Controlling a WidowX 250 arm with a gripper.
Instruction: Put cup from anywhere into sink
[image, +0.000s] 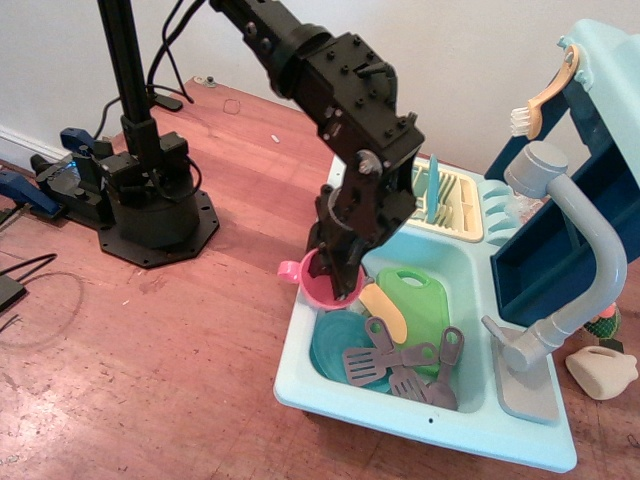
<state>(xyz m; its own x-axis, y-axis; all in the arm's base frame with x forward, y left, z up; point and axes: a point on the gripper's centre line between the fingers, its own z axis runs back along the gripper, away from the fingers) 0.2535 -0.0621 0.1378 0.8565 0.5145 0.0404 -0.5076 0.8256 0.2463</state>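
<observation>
Claw (335, 268) clamped on the rim of the pink cup (326, 283); one finger goes down inside the cup, the other is on the outside wall. Cup is carried in the air, roughly upright, small handle pointing left. It hangs over the left edge of the sink (300, 375), part over the rim, part over the basin. Not yet resting on anything, as far as can be seen.

Basin below is crowded: teal plate (335, 350), grey spatulas (400, 365), green cutting board (420, 305), toy knife with yellow handle (385, 312).

Risks, judged from this pose:
- Cup straddles the sink rim. Letting go here could land it on the edge and tip it out onto the wooden floor (150, 350).
- A drop from this height onto the plate or utensils could make the light cup bounce or roll.
- Lowering straight down may knock the cup or fingers on the rim.

Arm (340, 90) comes in from upper left, reaching down and right, wrist bent so the claw points steeply downward. Yellow dish rack (445, 200) and grey faucet (580, 240) are well clear.
</observation>
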